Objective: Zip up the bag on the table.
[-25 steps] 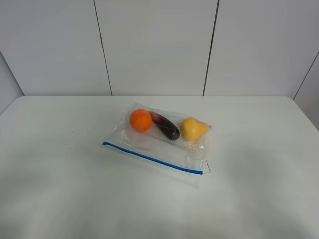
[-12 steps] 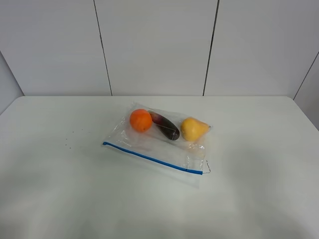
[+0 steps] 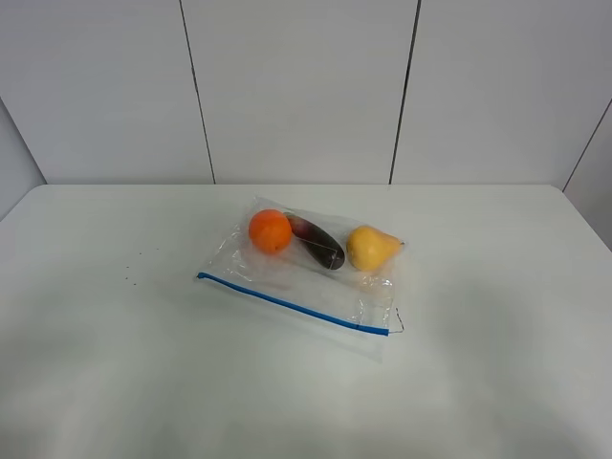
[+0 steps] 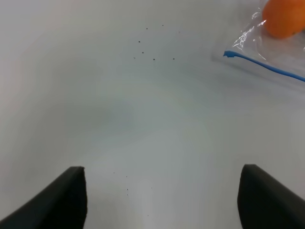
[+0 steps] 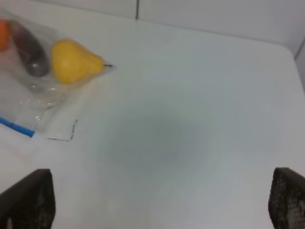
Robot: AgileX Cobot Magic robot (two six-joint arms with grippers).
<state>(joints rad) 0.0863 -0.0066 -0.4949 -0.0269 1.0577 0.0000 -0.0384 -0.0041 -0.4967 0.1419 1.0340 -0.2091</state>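
Clear crinkly plastic zip bag (image 3: pixel 301 273) with blue zip strip (image 3: pixel 292 304) lies mid white surface (image 3: pixel 497 287); left gripper (image 4: pixel 162 200) spread wide, bag well ahead, off to one side; right gripper (image 5: pixel 162 202) also spread, bag apart from it, untouched.

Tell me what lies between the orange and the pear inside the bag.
The dark eggplant lies between the orange and the pear, slanted, inside the bag. The exterior high view shows it best; the right wrist view shows it beside the pear.
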